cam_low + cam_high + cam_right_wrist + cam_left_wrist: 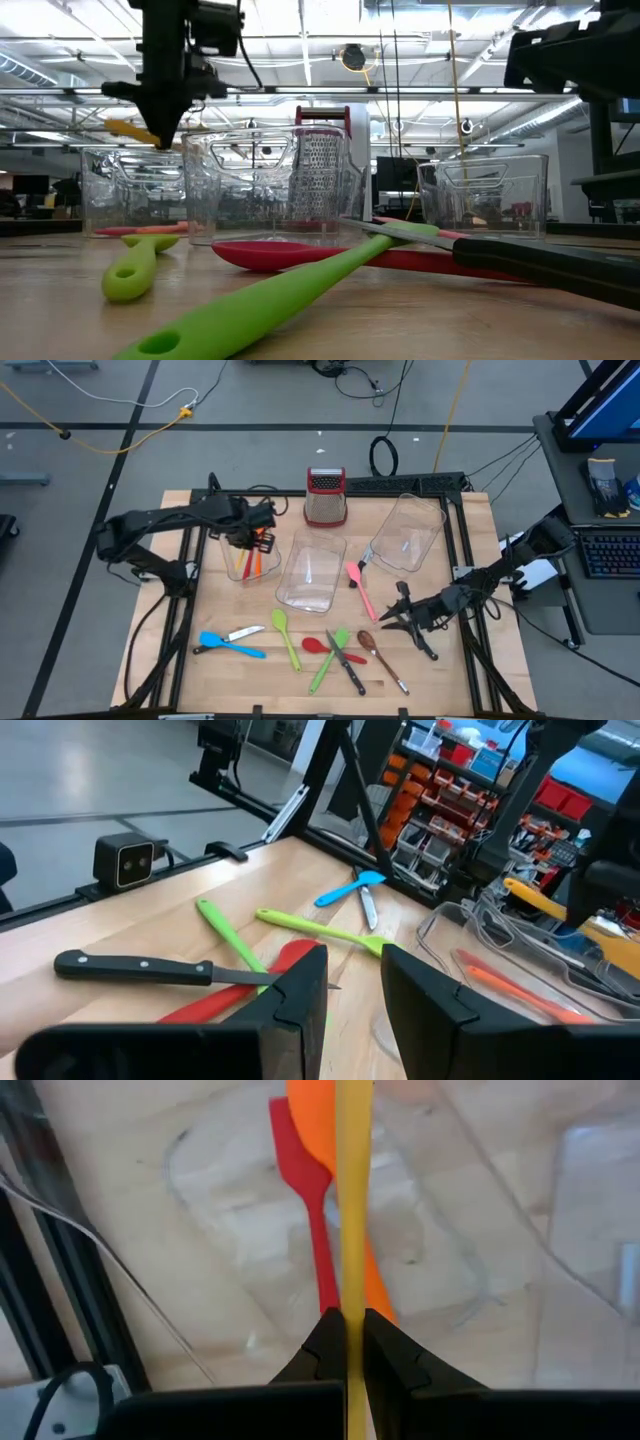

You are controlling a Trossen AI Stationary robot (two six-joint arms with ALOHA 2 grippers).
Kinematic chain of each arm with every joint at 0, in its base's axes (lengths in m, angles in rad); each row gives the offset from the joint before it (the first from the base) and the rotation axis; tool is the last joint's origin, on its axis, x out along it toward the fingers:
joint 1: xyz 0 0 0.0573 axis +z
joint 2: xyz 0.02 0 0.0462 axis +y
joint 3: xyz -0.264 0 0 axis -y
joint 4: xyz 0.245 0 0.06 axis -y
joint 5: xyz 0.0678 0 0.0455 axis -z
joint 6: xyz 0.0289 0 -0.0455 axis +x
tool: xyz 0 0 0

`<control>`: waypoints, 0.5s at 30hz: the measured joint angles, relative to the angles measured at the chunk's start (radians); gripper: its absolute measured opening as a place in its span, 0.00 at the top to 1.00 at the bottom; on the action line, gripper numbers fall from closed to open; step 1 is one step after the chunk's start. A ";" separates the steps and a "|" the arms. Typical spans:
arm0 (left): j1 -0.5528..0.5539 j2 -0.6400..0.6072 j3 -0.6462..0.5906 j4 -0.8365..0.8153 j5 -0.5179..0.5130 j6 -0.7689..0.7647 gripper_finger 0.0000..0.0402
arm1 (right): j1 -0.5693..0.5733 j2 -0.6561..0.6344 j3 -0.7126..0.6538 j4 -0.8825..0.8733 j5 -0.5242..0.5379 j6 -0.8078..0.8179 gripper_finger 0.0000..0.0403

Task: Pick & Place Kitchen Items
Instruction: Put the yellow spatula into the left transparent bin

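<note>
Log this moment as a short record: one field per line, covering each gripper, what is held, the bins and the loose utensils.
left gripper: shut on the yellow utensil, above the left bin
left bin contents: red spatula, orange utensil
right gripper: open, empty, raised at the table's right side
middle bin: looks empty
loose on table: blue spatula, green spoon, pink spatula, brown spoon, black-handled knife

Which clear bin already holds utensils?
The left bin, under the left gripper: a red spatula and an orange one lie inside. The middle bin and right bin look empty.
</note>
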 joint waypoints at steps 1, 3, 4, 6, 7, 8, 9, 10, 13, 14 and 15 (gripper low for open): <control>0.007 0.011 0.000 -0.006 0.007 0.003 0.99 | 0.000 0.000 -0.002 0.003 0.000 0.000 0.78; 0.022 0.029 0.000 -0.025 0.009 0.008 0.99 | 0.000 0.000 -0.002 0.004 0.000 0.000 0.78; 0.032 0.031 0.000 -0.030 0.010 0.016 0.99 | 0.000 0.000 -0.002 0.004 0.000 0.000 0.78; 0.049 0.028 0.000 -0.026 0.011 0.030 0.99 | 0.000 0.000 -0.002 0.002 0.000 -0.001 0.78; 0.057 0.027 0.000 -0.023 0.011 0.032 0.99 | 0.000 0.000 -0.002 0.002 0.000 -0.001 0.78; 0.066 0.028 0.000 -0.021 0.011 0.033 0.99 | 0.000 0.000 -0.002 0.002 0.000 -0.004 0.78; 0.074 0.029 0.000 -0.018 0.011 0.037 0.99 | 0.000 0.000 -0.002 0.002 0.000 -0.006 0.78; 0.082 0.029 0.000 -0.018 0.013 0.043 0.99 | 0.000 0.000 -0.002 0.002 0.000 -0.008 0.78; 0.096 0.028 0.000 -0.016 0.026 0.060 0.99 | 0.000 0.000 -0.002 0.002 0.000 -0.008 0.78; 0.098 0.029 0.000 -0.014 0.027 0.067 0.99 | 0.000 0.000 -0.002 0.002 0.000 -0.008 0.78; 0.097 0.035 0.000 -0.009 0.027 0.068 0.99 | 0.000 0.000 -0.002 0.002 0.000 -0.009 0.78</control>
